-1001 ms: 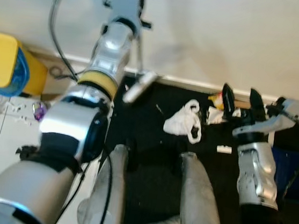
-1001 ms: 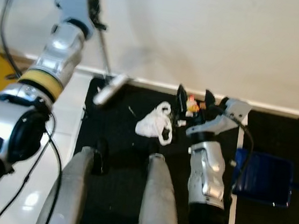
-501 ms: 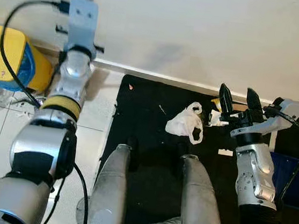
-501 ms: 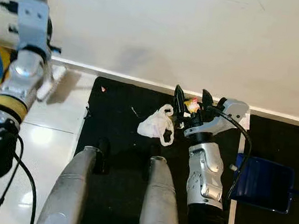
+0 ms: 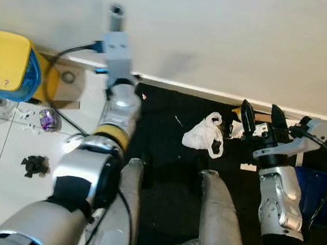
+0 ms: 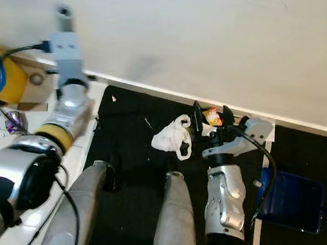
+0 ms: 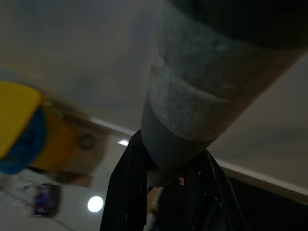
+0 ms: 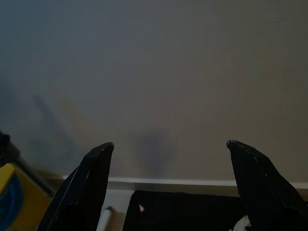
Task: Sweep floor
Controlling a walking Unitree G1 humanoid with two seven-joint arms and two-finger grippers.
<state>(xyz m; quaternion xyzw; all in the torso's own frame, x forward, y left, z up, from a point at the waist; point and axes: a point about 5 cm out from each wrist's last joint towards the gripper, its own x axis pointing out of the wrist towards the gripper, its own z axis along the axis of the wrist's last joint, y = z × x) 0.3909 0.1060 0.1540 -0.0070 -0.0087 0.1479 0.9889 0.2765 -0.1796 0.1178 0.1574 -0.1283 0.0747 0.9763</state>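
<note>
Right gripper (image 5: 263, 117) fingers spread wide, empty; left gripper (image 7: 166, 180) fingers clamp a grey handle (image 7: 202, 101).

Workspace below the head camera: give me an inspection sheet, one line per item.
Surface: black mat along the white wall's foot; white tiled floor to the robot's left.
Job's things: grey pole, apparently the sweeping tool's handle, held in the left gripper; blue dustpan on the robot's right.
Clutter: crumpled white plastic bag on the mat; yellow-red wrapper by the baseboard; purple wrapper, black scrap and white bits on the tiles.
Grippers: left jaws closed around the pole; right gripper with jaws open, empty, above the mat near the bag.
Cables: black cable looping off the left arm; another on the right forearm.
Surroundings: yellow-and-blue container against the wall.
</note>
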